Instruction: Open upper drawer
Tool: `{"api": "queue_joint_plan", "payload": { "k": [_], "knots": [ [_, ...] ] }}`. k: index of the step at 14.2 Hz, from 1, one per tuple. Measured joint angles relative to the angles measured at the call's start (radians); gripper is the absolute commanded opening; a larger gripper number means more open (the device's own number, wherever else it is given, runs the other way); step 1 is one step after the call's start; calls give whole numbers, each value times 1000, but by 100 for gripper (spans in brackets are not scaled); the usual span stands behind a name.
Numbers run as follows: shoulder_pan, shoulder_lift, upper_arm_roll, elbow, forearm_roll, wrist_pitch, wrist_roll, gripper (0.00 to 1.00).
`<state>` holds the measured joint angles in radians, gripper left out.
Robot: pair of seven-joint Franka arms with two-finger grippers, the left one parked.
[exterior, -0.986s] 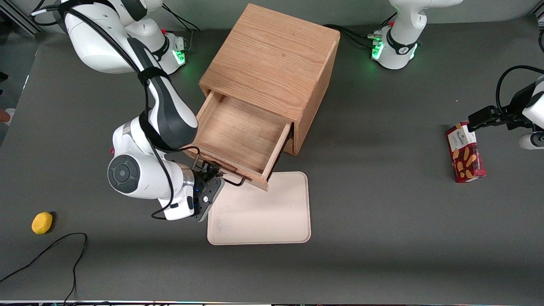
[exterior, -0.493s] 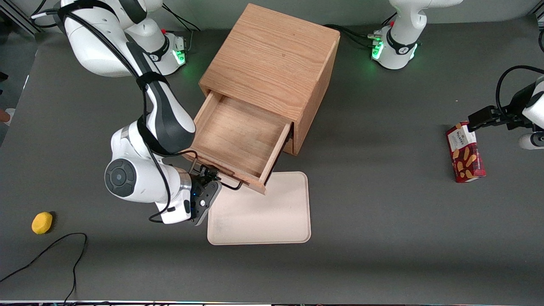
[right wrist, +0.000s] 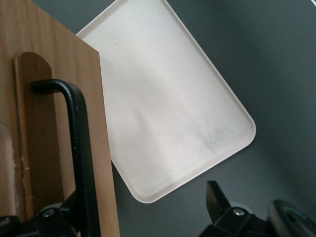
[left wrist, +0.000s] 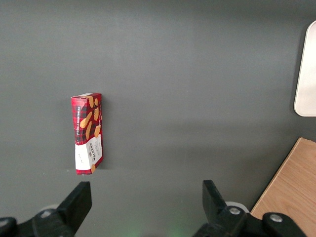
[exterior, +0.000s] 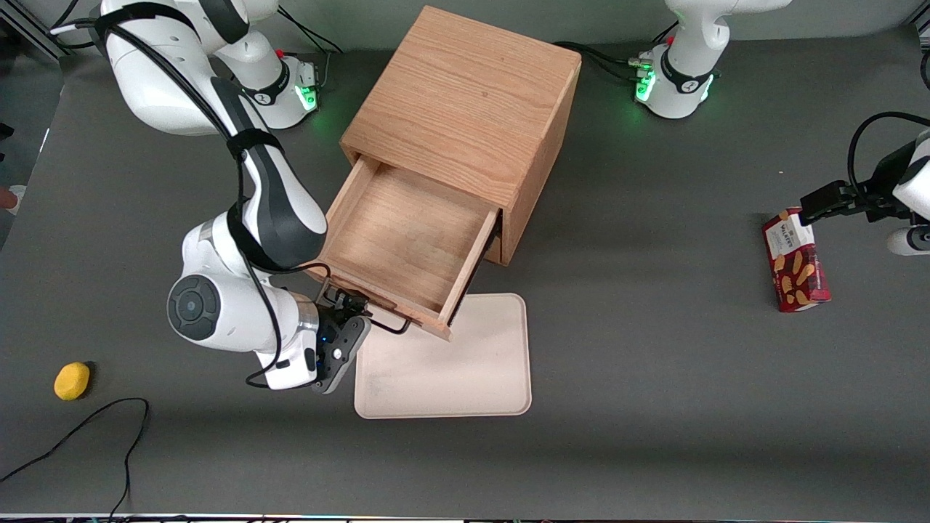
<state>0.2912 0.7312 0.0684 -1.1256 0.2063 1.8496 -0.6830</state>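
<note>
The upper drawer (exterior: 399,232) of the oak cabinet (exterior: 465,94) stands pulled far out, its bare wooden inside showing. Its thin black wire handle (exterior: 379,322) juts from the drawer front (right wrist: 54,113), which hangs over one edge of the beige tray. My gripper (exterior: 347,306) is at that handle, in front of the drawer. Seen from the right wrist, the handle (right wrist: 81,148) runs down beside one finger (right wrist: 61,217), while the other finger (right wrist: 217,202) stands well apart from it. The gripper (right wrist: 143,200) is open, with the handle bar inside the gap. The lower drawer is hidden.
A beige tray (exterior: 450,363) lies on the dark table in front of the drawer, nearer the front camera. A yellow fruit (exterior: 72,380) and a black cable (exterior: 87,428) lie toward the working arm's end. A red biscuit box (exterior: 795,261) lies toward the parked arm's end.
The drawer has slid further out of the cabinet. My gripper and wrist moved with the handle, away from the cabinet and toward the working arm's end.
</note>
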Motion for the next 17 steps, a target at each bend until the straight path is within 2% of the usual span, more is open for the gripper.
{"api": "queue_joint_plan", "payload": {
  "k": [10, 17],
  "knots": [
    [-5, 11, 0, 47, -2, 0, -1, 100],
    [-5, -4, -31, 90, -10, -29, -1, 100]
  ]
}}
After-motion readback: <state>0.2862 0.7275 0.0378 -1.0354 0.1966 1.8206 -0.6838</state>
